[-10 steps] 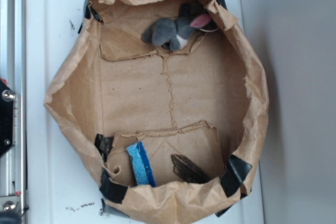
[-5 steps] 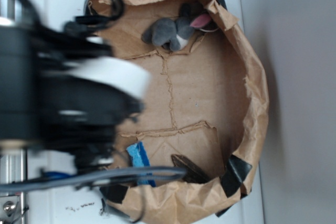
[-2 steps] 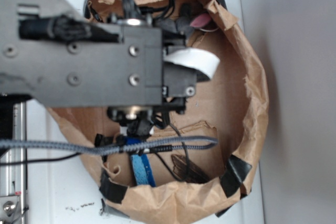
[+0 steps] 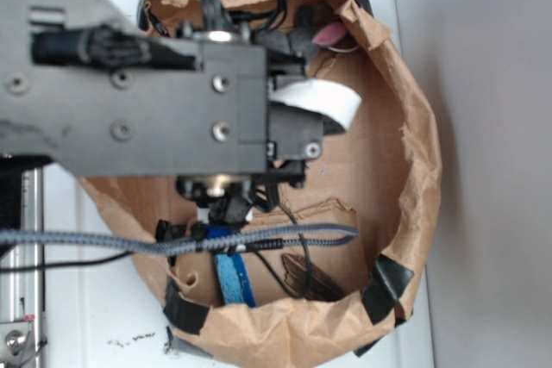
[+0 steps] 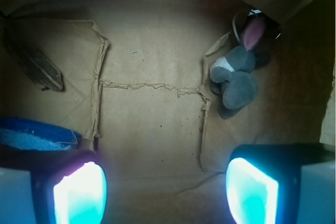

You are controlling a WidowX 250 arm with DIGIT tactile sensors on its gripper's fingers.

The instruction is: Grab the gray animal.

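Within two seconds the arm had swung over the crumpled brown paper bag [image 4: 414, 127], its gripper [image 5: 165, 187] spread wide and empty, well short of the small gray plush bunny-like animal [image 5: 236, 80], so the approach remained.

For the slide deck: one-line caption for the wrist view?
Open gripper above the paper bag floor, gray animal ahead at right, not yet grasped.

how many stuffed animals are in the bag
1. The gray bunny lies against the paper bag's wall, at upper right in the wrist view. The arm hides much of the bag overhead.
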